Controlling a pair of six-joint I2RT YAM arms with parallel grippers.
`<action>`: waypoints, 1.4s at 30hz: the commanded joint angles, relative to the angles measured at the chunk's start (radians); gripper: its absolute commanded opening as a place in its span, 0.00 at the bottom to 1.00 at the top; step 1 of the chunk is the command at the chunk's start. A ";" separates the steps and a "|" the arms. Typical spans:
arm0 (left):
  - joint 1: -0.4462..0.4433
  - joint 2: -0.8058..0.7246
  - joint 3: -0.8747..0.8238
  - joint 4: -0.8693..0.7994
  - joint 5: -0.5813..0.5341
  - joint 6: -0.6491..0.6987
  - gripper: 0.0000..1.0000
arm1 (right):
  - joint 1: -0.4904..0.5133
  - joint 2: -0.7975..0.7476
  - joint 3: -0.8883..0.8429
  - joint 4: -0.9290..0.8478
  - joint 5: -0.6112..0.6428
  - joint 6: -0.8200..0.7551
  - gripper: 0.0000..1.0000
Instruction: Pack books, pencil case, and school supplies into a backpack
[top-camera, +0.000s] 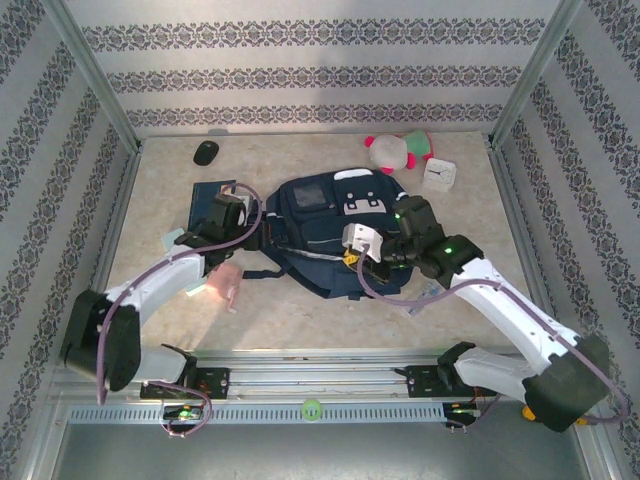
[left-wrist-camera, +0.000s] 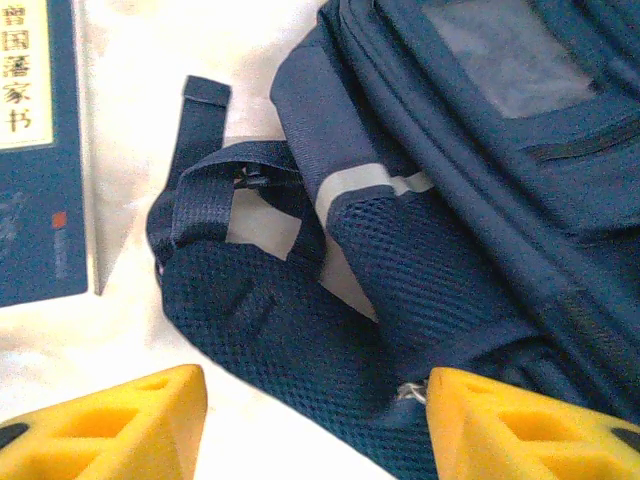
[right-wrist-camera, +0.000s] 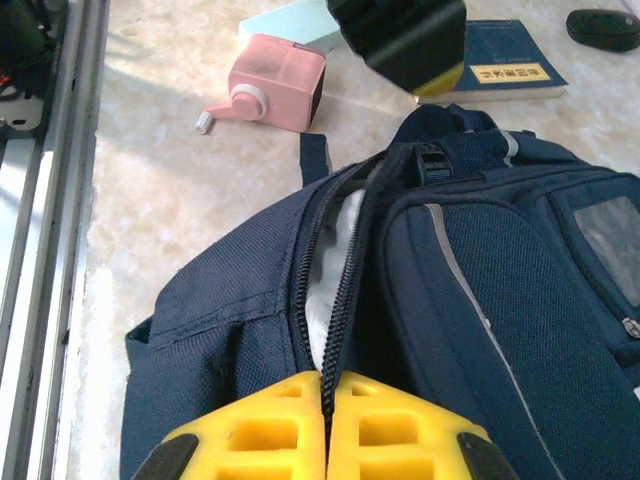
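The navy backpack (top-camera: 330, 235) lies flat mid-table with its main zip partly undone, and something white shows inside the gap (right-wrist-camera: 325, 290). My right gripper (right-wrist-camera: 325, 400) is shut on the zip edge of the backpack (right-wrist-camera: 480, 300), at its near side (top-camera: 365, 245). My left gripper (left-wrist-camera: 315, 425) is open over the mesh shoulder strap (left-wrist-camera: 260, 320) at the bag's left top (top-camera: 235, 215), holding nothing. The navy book (left-wrist-camera: 35, 150) lies left of it (top-camera: 208, 193). School supplies lie loose: a pink piece (top-camera: 222, 283) and a clear packet (top-camera: 430, 296). The teal pencil case is partly in view, under my left arm.
A black mouse (top-camera: 206, 152) sits at the back left. A pink-and-white plush toy (top-camera: 398, 150) and a white clock (top-camera: 440, 173) are at the back right. Patterned walls close in three sides. The metal rail (top-camera: 320, 380) runs along the near edge.
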 joint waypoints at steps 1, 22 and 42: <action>0.025 -0.110 0.038 -0.142 -0.041 -0.093 0.68 | 0.028 0.035 0.081 0.047 0.010 0.082 0.29; 0.511 0.146 0.339 -0.435 0.322 0.022 0.60 | 0.318 0.384 0.516 -0.010 0.367 1.103 0.98; 0.620 0.652 0.642 -0.380 0.363 0.046 0.47 | 0.353 1.012 0.955 0.161 0.289 1.497 0.98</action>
